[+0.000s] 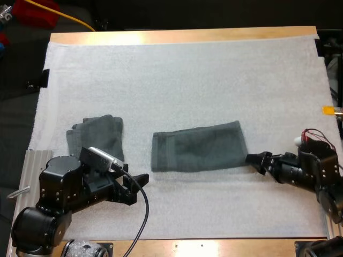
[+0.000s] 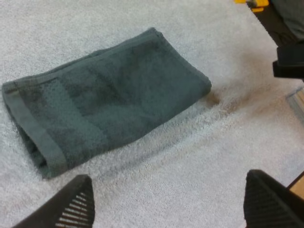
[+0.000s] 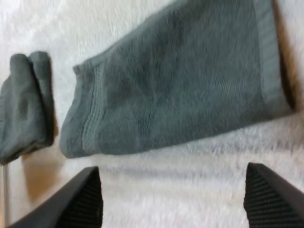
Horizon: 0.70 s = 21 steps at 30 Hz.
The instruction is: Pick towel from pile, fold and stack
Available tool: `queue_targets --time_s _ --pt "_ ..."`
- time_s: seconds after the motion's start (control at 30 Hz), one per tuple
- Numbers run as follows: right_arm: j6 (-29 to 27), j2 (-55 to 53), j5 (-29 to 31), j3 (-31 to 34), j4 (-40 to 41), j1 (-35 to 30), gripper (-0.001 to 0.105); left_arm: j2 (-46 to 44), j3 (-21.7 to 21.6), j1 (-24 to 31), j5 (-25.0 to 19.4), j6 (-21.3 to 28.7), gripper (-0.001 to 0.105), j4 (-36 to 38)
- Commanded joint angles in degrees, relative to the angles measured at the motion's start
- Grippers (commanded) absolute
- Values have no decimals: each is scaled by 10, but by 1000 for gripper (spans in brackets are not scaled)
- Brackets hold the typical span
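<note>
A dark grey-green towel (image 1: 198, 146), folded into a long strip, lies flat in the middle of the white mat (image 1: 177, 75). A smaller folded stack of towels (image 1: 96, 135) sits to its left. My left gripper (image 1: 136, 184) is open, just in front of the stack and short of the long towel's (image 2: 104, 95) left end. My right gripper (image 1: 256, 161) is open at the long towel's (image 3: 180, 80) right end, its fingertips (image 3: 273, 199) apart and clear of the cloth. The stack (image 3: 23, 104) lies beyond the towel's far end in the right wrist view.
The mat covers most of the wooden table (image 1: 182, 36). A metal plate (image 1: 35, 163) sits at the mat's left front edge. Bare mat stretches behind both towels.
</note>
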Motion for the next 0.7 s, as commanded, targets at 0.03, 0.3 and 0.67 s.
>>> queue_targets --time_s 0.03,0.3,0.67 --pt "-24 -2 15 -8 -2 -3 62 -2 -4 -2 -6 -1 64 -15" --pt "-82 68 41 -26 -11 -3 62 -2 -4 -2 -28 -15 64 -42" --pt "-164 216 -39 -98 -11 -95 62 -2 -4 -2 -16 -15 64 -39"
